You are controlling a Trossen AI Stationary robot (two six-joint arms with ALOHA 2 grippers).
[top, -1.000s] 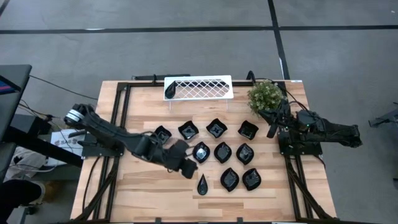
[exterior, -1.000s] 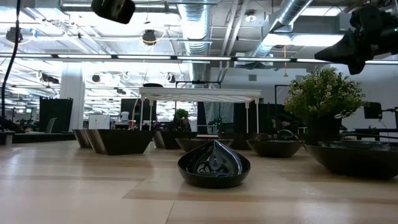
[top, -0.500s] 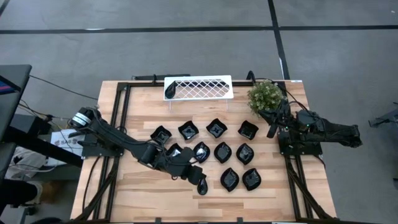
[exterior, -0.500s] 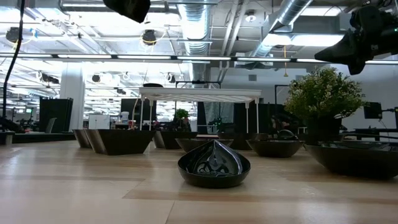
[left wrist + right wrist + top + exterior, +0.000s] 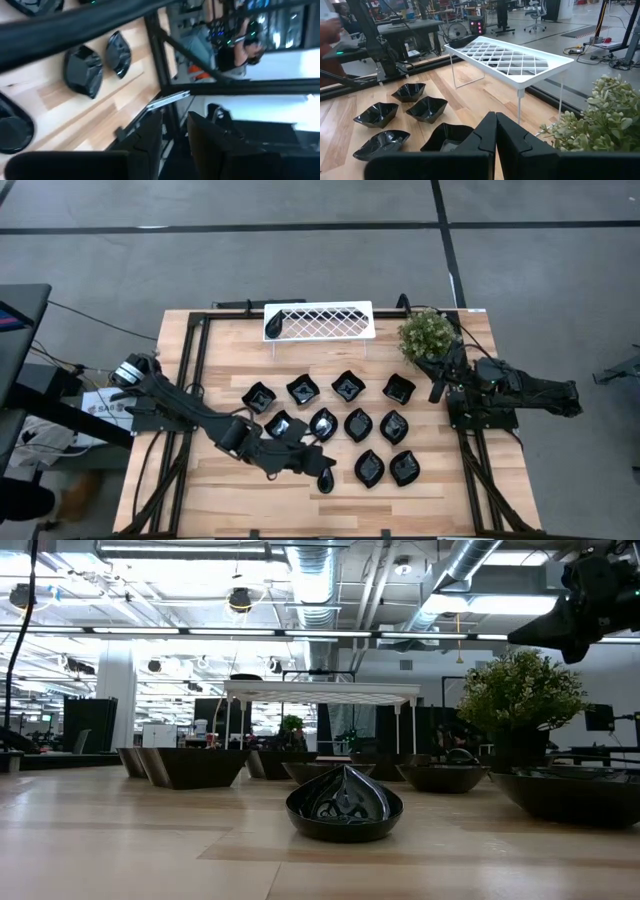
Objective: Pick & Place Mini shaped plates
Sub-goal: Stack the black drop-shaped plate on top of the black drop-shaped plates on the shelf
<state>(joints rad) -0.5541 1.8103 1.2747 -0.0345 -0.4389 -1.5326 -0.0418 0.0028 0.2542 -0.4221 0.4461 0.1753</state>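
Eleven mini shaped plates [image 5: 346,425] sit in rows on my table [image 5: 225,495]. My left gripper [image 5: 318,471] reaches over the narrow teardrop plate [image 5: 326,478], fingers slightly apart, grasping nothing I can see. My right gripper [image 5: 437,387] waits clenched beside the green plant [image 5: 428,332], white wire rack [image 5: 320,321] beyond.

No legible text, brand, number or sign in any view. White label [image 5: 100,404] on equipment left of bench [image 5: 420,490] carries dark print, too small to read. Plates, rack, arms: no markings discernible.
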